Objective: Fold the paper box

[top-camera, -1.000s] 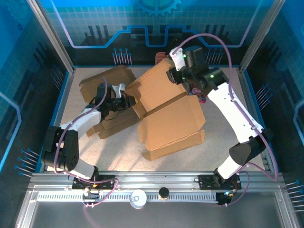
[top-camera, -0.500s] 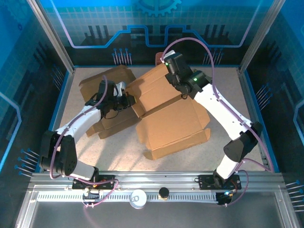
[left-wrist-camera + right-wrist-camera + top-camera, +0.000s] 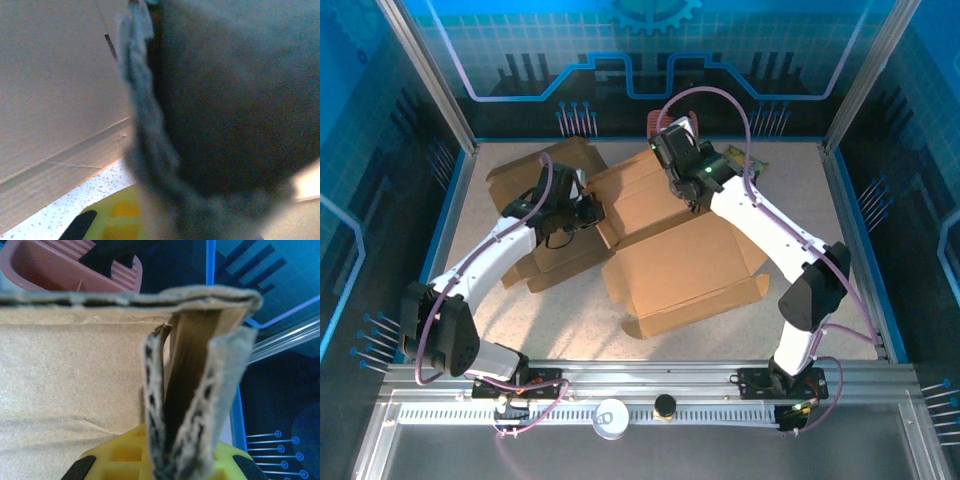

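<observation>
The paper box (image 3: 675, 255) is brown cardboard, lying partly unfolded in the middle of the table with its flaps spread. My left gripper (image 3: 588, 210) is shut on the box's left wall; in the left wrist view a blurred dark cardboard edge (image 3: 150, 125) runs up from the left gripper (image 3: 165, 215). My right gripper (image 3: 672, 158) sits at the box's right side flap and is shut on it. In the right wrist view the doubled corrugated flap (image 3: 187, 385) stands pinched in the right gripper (image 3: 187, 445), between its yellow fingers (image 3: 117, 455).
A second piece of brown cardboard (image 3: 535, 170) lies flat at the left, under and behind my left arm. A reddish ribbed rack (image 3: 665, 122) stands at the back wall, also seen in the right wrist view (image 3: 75, 265). Blue enclosure walls (image 3: 450, 215) ring the table.
My right gripper has moved down to the right side flap and closed on it. The box's near flap shifted slightly right. The left gripper kept its hold.
</observation>
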Robot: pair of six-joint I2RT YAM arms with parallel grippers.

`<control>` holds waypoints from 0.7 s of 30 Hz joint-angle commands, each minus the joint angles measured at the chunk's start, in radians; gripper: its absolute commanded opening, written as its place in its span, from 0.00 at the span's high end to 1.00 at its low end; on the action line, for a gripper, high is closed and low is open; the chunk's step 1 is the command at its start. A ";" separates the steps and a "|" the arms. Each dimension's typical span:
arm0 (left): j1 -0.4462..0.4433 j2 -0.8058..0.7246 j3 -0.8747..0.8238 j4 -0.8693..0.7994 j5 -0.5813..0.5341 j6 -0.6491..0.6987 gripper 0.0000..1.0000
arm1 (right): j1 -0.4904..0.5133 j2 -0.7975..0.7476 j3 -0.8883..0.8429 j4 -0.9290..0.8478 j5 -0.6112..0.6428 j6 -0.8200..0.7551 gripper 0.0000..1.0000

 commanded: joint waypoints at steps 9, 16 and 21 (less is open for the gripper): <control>-0.068 0.054 0.005 0.032 -0.187 -0.011 1.00 | -0.007 -0.003 -0.196 0.029 -0.022 0.218 1.00; -0.092 0.091 -0.050 0.110 -0.258 0.043 1.00 | -0.087 -0.065 -0.369 0.174 -0.214 0.240 0.99; -0.103 0.140 -0.070 0.181 -0.265 0.050 1.00 | -0.147 -0.061 -0.438 0.241 -0.322 0.245 0.95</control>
